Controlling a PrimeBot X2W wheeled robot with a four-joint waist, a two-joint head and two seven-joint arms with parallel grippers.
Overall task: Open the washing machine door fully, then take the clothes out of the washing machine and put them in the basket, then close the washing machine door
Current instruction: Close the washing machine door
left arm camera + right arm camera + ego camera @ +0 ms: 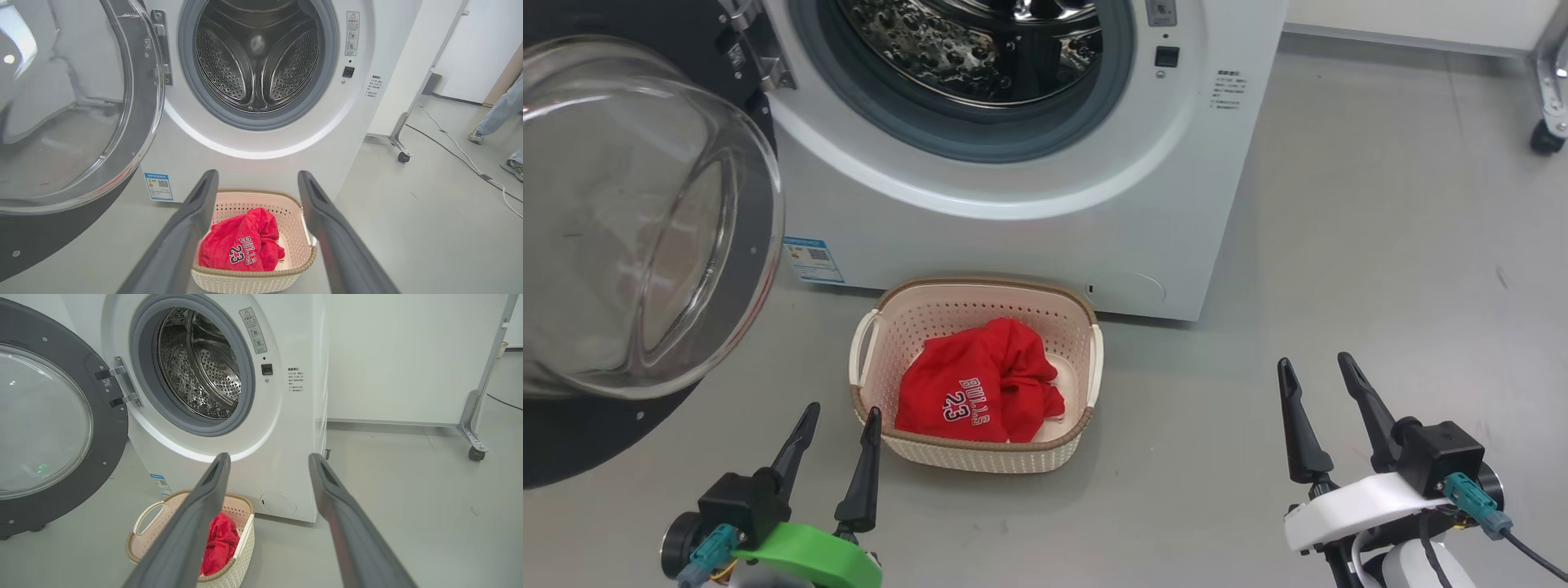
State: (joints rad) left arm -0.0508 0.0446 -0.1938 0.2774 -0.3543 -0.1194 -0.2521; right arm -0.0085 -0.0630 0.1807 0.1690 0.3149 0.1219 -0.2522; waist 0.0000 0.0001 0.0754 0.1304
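Red clothes (980,384), cream basket (980,457)

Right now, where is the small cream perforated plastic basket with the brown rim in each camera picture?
Head view: the cream perforated basket sits lower centre, before the white washing machine.
Left wrist view: the basket sits bottom centre, between the left gripper fingers.
Right wrist view: the basket sits bottom left, partly behind a right gripper finger.
Shared landmark: the small blue label on the machine's lower front, near the basket.
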